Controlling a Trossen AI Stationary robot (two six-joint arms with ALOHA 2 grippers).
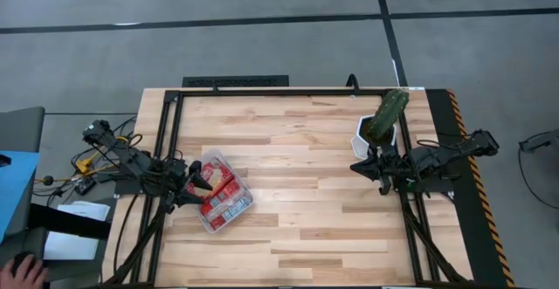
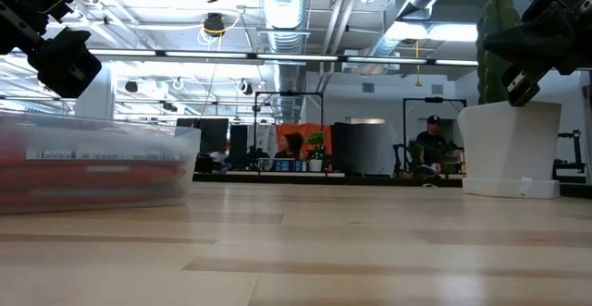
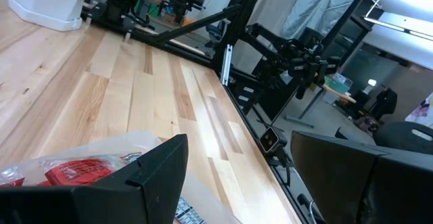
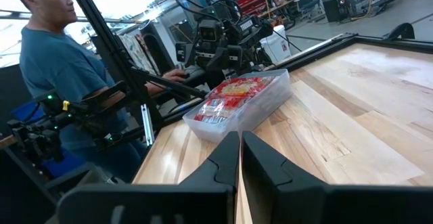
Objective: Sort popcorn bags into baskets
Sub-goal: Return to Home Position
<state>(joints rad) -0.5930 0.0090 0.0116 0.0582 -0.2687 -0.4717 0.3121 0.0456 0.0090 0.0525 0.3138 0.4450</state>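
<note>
The clear plastic basket [image 1: 247, 203] sits at an angle on the table's left half, its base on the wood. Several red popcorn bags [image 1: 223, 195] lie flat inside it. They also show through the basket's wall [image 2: 92, 167] and in the right wrist view [image 4: 233, 95]. My left gripper [image 1: 194, 184] is open and hovers over the basket's left end, above it in the low view [image 2: 60, 61], with a red bag [image 3: 74, 171] just below one finger. My right gripper [image 1: 371, 162] is shut and raised over the table's right side, pointing toward the basket [image 4: 257, 105].
A white pot with a green plant [image 1: 376, 132] stands right beside my right gripper, near the table's far right [image 2: 509, 149]. A person [image 4: 47, 41] stands beyond the table's left edge, with a hand [image 1: 22, 271] at the picture's corner. Bare wood lies between the basket and the pot.
</note>
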